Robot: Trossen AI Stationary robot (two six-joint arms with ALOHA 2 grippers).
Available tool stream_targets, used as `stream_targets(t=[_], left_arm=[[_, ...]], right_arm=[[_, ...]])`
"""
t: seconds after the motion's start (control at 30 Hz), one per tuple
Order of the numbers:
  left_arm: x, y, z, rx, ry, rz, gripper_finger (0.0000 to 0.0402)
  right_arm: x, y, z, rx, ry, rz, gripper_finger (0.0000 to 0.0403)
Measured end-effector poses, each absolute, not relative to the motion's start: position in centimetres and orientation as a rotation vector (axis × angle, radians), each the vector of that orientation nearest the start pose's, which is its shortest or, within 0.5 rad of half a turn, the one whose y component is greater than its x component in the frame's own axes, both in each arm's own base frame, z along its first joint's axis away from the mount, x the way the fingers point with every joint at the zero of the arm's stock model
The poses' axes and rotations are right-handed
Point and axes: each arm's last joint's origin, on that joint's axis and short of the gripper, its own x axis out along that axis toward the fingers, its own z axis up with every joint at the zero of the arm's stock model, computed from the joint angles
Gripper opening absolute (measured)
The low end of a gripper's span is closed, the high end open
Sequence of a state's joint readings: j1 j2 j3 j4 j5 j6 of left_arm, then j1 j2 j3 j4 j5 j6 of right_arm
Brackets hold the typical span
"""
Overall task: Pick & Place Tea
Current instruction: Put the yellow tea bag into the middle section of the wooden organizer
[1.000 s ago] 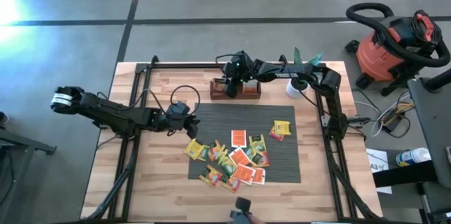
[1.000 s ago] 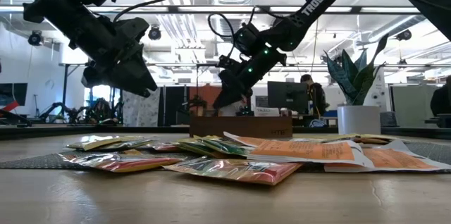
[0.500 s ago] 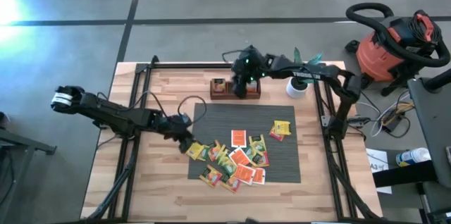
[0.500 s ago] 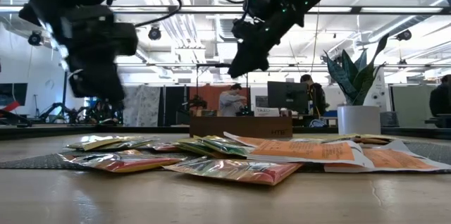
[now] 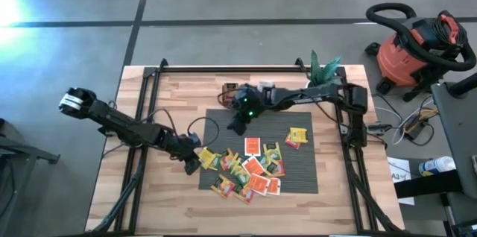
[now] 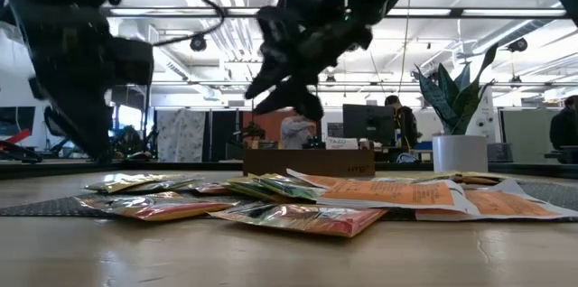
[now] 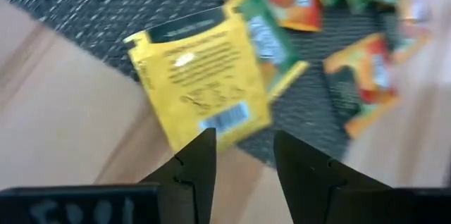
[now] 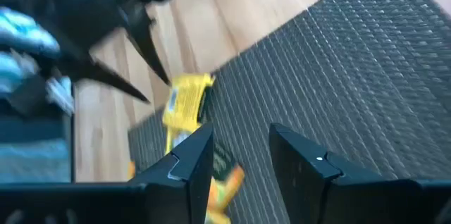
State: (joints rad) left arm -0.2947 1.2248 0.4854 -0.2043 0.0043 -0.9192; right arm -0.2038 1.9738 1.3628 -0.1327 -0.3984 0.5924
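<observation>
**Going for the yellow tea bag**

My left tool (image 7: 241, 155) is spread, empty, right over the yellow tea bag (image 7: 201, 86) at the mat's (image 5: 298, 174) edge. It's thin, light and slippery, so I'd pinch an edge. Right tool (image 8: 236, 146) is parted too.

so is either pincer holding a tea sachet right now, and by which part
Nothing is held. The left pincer stands open just short of the yellow sachet at the mat's edge. The right pincer is open over bare mat, empty.
</observation>
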Motion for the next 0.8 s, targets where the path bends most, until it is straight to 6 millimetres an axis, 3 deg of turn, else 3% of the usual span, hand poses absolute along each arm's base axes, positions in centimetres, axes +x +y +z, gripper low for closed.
stream_targets(t=[0.13,0.33,0.8], left_arm=[[20.7,-6.0,13.5,-0.675,1.013,0.262,0.0138],[22.1,-6.3,12.0,-0.692,0.977,0.266,0.0138],[22.9,-5.6,12.2,-0.665,0.808,0.394,0.0138]], right_arm=[[43.5,-6.8,17.6,0.862,0.743,-0.042,0.0139],[44.8,-5.3,15.2,0.939,0.823,-0.005,0.0132],[45.3,-2.7,13.9,0.999,0.932,0.035,0.0134]])
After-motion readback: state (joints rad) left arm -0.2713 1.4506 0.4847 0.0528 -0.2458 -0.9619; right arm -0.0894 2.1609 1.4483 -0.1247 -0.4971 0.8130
